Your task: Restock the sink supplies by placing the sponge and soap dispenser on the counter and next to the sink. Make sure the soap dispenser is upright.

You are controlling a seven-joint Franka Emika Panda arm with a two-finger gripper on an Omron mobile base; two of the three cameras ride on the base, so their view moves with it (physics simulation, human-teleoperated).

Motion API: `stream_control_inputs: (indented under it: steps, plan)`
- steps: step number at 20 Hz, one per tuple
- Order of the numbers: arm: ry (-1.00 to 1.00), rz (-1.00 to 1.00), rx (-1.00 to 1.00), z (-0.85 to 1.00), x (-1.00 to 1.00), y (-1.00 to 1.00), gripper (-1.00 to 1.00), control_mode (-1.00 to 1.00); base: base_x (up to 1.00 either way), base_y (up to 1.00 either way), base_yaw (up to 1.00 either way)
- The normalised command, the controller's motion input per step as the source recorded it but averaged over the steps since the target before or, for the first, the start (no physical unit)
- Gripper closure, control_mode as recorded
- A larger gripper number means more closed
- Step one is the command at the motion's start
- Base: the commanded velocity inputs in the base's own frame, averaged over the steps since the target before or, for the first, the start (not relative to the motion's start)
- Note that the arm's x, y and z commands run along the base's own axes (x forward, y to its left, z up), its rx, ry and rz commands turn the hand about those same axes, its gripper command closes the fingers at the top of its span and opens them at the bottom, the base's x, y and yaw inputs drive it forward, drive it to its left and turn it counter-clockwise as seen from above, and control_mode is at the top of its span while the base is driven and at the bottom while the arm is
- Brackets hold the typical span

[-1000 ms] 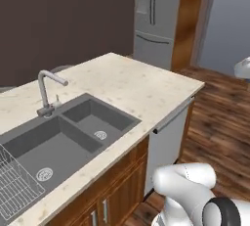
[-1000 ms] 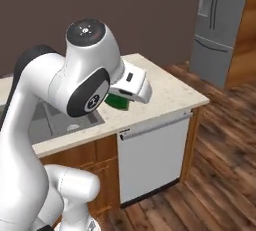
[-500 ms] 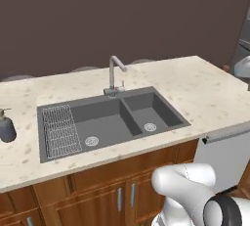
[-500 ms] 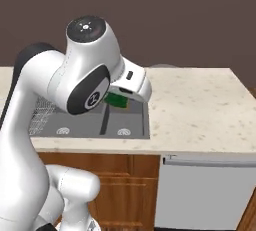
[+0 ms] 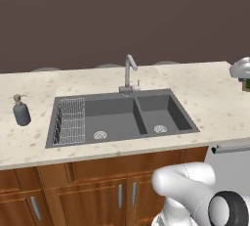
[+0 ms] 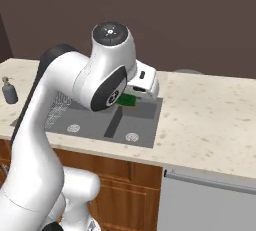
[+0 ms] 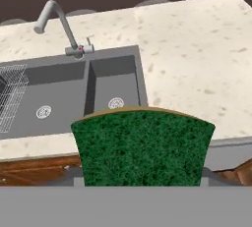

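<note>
From the left base view we look straight across the beige, brown-speckled stone counter (image 5: pixel 205 90) at the dark grey rectangular double-basin sink (image 5: pixel 122 116), which has a wire rack (image 5: pixel 70 121) lying in its left basin and a curved metal faucet (image 5: pixel 129 75) standing at its back edge. To the left of the sink, a little apart from its rim, we see the small rounded dark grey-blue soap dispenser (image 5: pixel 21 111) standing upright on the counter with its thin pump nozzle on top; in the right base view it shows again at the far left end of the counter (image 6: pixel 9 92). The flat green sponge (image 7: pixel 142 148) sits right in front of the hand camera, its dark green scrubby face turned toward us and a thin tan edge along its top, and the fingertips show at both sides of its lower end. In the right base view we find the same sponge (image 6: pixel 127 100) as a small green patch under the white hand, raised in the air over the sink. We take the two-finger gripper (image 6: pixel 131 97) to be clamped on the sponge, since the sponge hangs there with nothing under it. In the hand view the stretch of counter to the right of the sink lies beyond the sponge, and wooden cabinet fronts (image 5: pixel 97 191) run below the counter edge.
</note>
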Motion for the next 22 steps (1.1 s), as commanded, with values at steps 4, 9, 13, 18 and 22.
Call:
stream_control_inputs:
  steps: [4,9,13,18,22]
  plan:
    - [0.21,0.16,-0.05,-0.95,0.96,-0.04,1.00,-1.00,0.00,0.00,0.00]
    - [0.25,0.17,-0.10,-1.00,1.00,0.00,1.00,-1.00,0.00,0.00,0.00]
    - [0.30,0.12,-0.08,-1.00,0.87,-0.11,1.00,-1.00,0.00,0.00,0.00]
    - [0.17,0.10,-0.01,-1.00,0.63,-0.34,1.00,-1.00,0.00,0.00,0.00]
    - [0.02,0.11,0.00,-0.86,0.45,-0.47,1.00,-1.00,0.00,0.00,0.00]
